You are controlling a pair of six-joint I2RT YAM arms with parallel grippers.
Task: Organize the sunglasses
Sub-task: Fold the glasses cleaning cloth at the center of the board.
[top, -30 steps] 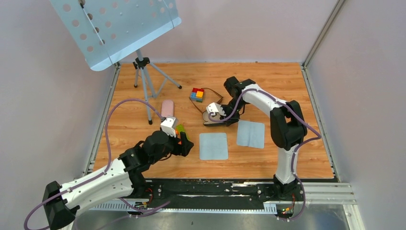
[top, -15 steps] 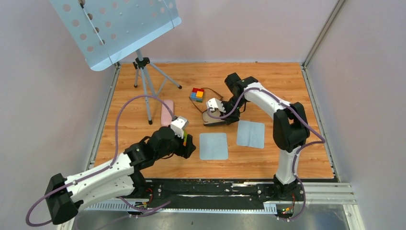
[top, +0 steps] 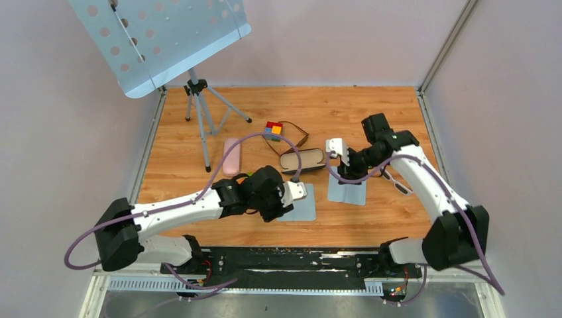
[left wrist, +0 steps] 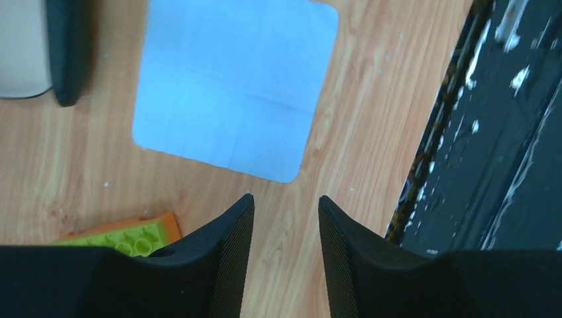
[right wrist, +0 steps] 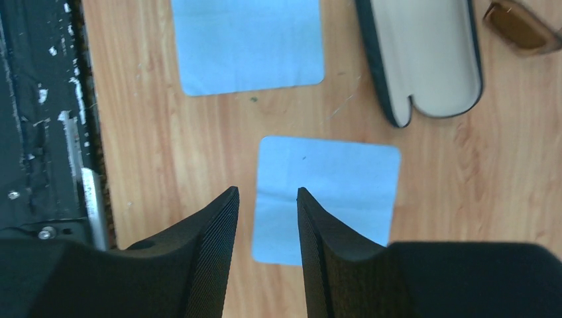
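Observation:
The sunglasses [top: 292, 136], thin brown frame with tinted lenses, lie at the back between a coloured block cube [top: 273, 130] and the open black case [top: 302, 159]. One brown lens [right wrist: 521, 29] shows in the right wrist view beside the case's cream lining [right wrist: 425, 58]. My left gripper [left wrist: 285, 207] is open and empty, low over bare wood just short of the left blue cloth [left wrist: 235, 86]. My right gripper [right wrist: 266, 193] is open and empty above the right blue cloth [right wrist: 338, 189]. Neither gripper touches the sunglasses.
A pink case [top: 231, 156] lies left of the black case. A green and orange brick [left wrist: 129, 236] sits beside my left fingers. A music stand on a tripod [top: 199, 93] fills the back left. The black rail [top: 318, 260] runs along the near edge.
My left arm swung right from beside the pink case to the left cloth, and its jaws narrowed. My right gripper drew back from the black case to above the right cloth; the case lies open.

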